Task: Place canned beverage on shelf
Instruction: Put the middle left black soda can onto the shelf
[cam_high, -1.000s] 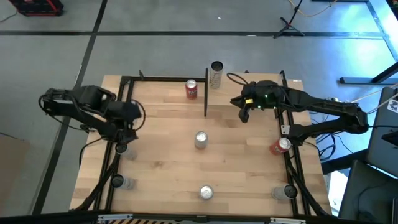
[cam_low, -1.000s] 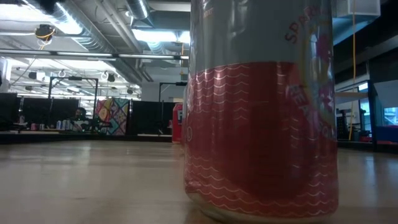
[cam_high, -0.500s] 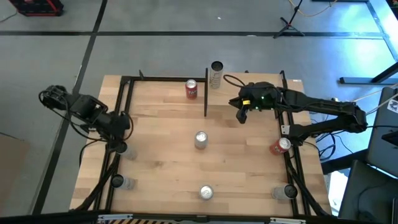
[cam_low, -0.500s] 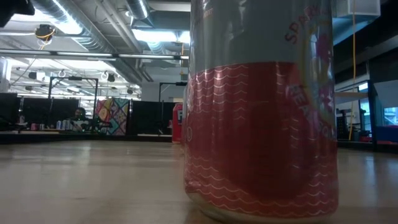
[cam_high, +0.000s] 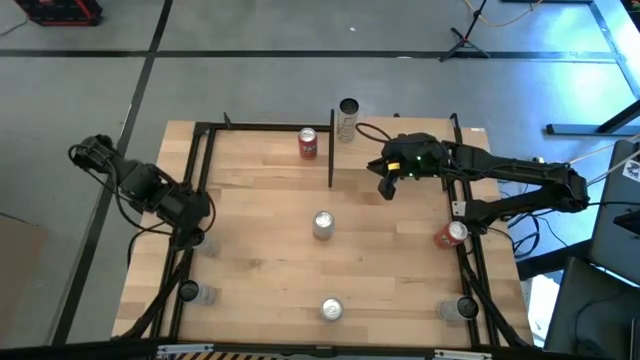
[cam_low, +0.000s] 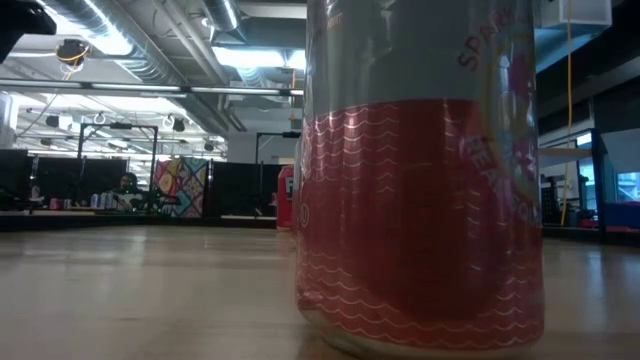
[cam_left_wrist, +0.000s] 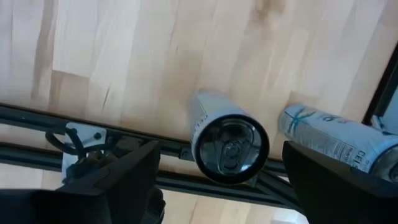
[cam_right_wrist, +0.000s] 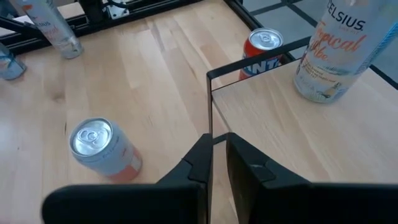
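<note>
Several beverage cans stand on the wooden table. A silver can (cam_left_wrist: 230, 146) stands at the table's left edge (cam_high: 195, 240), and my left gripper (cam_left_wrist: 217, 180) hangs open above it, pointing down, one finger on either side and clear of it. The shelf (cam_right_wrist: 280, 124) is a small raised board with black posts at the far right (cam_high: 360, 165). A tall white can (cam_high: 347, 120) stands on its far corner. My right gripper (cam_high: 388, 185) is shut and empty, slanting down over the shelf's near edge (cam_right_wrist: 214, 158).
A red can (cam_high: 308, 143) stands left of the shelf. A silver can (cam_high: 322, 225) is mid-table and another (cam_high: 331, 310) is near the front, filling the low view (cam_low: 420, 180). More cans stand at the right (cam_high: 450, 235) (cam_high: 465, 308) and near left (cam_high: 190, 293). A black frame (cam_high: 205, 160) rims the table.
My left gripper has drawn back toward the table's left and near edges and sunk, rolling a little, so that it now hangs over the silver can at the left edge. It has stayed open. No can has moved.
</note>
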